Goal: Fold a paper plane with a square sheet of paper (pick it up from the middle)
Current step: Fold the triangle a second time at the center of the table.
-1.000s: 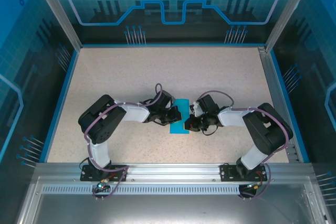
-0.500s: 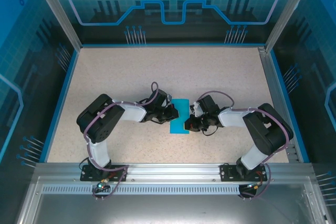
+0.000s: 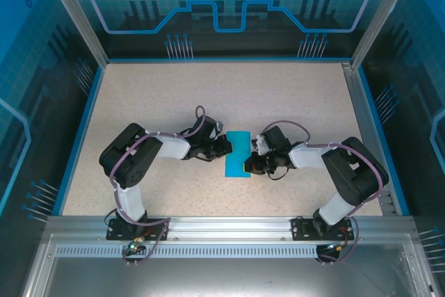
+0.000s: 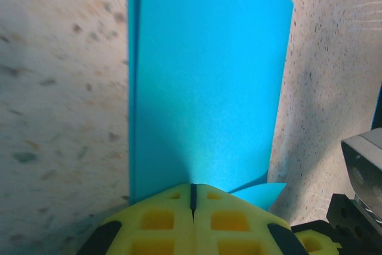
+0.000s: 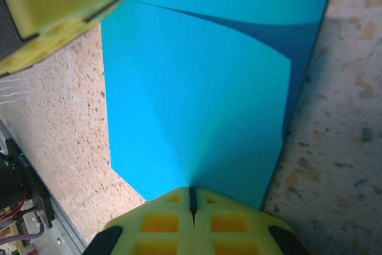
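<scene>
The cyan-blue sheet of paper (image 3: pixel 238 154) lies on the table between the two arms, folded into a narrow upright oblong; there is no finished paper plane yet. My left gripper (image 3: pixel 224 146) is shut, its tip at the paper's left edge. In the left wrist view the shut yellow jaws (image 4: pixel 192 186) touch the near edge of the paper (image 4: pixel 203 88), and a small flap sticks out at the lower right. My right gripper (image 3: pixel 248 165) is shut too, its tip (image 5: pixel 192 190) resting on the paper (image 5: pixel 197 100), where a diagonal fold line shows.
The speckled beige table (image 3: pixel 160 95) stretches behind and to both sides of the paper. Blue rails and metal posts (image 3: pixel 73 15) frame it. A finger of the left gripper (image 5: pixel 59 4) shows at the top left of the right wrist view.
The left gripper has slid left off the middle of the paper to its left edge, uncovering more of the blue strip. The right arm has stayed still.
</scene>
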Robot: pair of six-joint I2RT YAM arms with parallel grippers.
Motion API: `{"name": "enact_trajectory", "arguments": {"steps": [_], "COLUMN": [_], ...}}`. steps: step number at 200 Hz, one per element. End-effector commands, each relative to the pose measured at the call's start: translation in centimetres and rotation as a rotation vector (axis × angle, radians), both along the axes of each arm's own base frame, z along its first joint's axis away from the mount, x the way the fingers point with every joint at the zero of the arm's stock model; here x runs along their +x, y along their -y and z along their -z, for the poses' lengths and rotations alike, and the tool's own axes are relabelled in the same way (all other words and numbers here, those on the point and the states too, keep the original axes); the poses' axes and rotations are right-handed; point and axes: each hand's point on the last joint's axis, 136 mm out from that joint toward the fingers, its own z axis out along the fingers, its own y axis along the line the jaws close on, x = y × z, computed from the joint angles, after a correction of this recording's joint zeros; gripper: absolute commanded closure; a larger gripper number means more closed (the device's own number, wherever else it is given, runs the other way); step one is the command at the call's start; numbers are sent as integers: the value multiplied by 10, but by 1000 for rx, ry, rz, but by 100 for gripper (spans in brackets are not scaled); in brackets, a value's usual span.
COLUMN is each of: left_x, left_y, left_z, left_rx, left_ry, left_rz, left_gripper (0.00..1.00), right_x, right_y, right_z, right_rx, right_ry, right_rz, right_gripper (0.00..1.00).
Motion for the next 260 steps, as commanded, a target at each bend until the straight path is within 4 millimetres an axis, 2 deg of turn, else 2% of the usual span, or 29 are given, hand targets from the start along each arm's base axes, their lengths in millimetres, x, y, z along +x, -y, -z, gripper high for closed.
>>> {"name": "enact_trajectory", "arguments": {"steps": [1,57,99,116,138,180,226,260], "left_x": [4,12,14,9,-2,-25,-29,-32], "left_y": [-38,-37,-30,-22,-6,19,13,-2], "left_z": [22,7,-30,-46,-57,-46,-5,17], "left_rx": [127,105,44,6,-39,-63,0,93], "left_ry": [-9,24,95,109,100,24,-60,-98], "left_rz": [-72,-61,-38,-7,56,148,126,86], "left_gripper": [100,100,100,100,100,100,100,100], "right_x": [-30,-28,-25,-23,-22,-19,-16,-6], "right_y": [35,32,30,28,28,27,23,10], "right_z": [36,34,31,28,24,21,15,-7], "right_rx": [-165,-148,-138,-133,-129,-126,-101,-31], "right_ry": [-145,-142,-136,-128,-118,-109,-95,-42], "right_rz": [48,50,51,50,53,54,49,40], "right_gripper": [100,100,100,100,100,100,100,100]}}
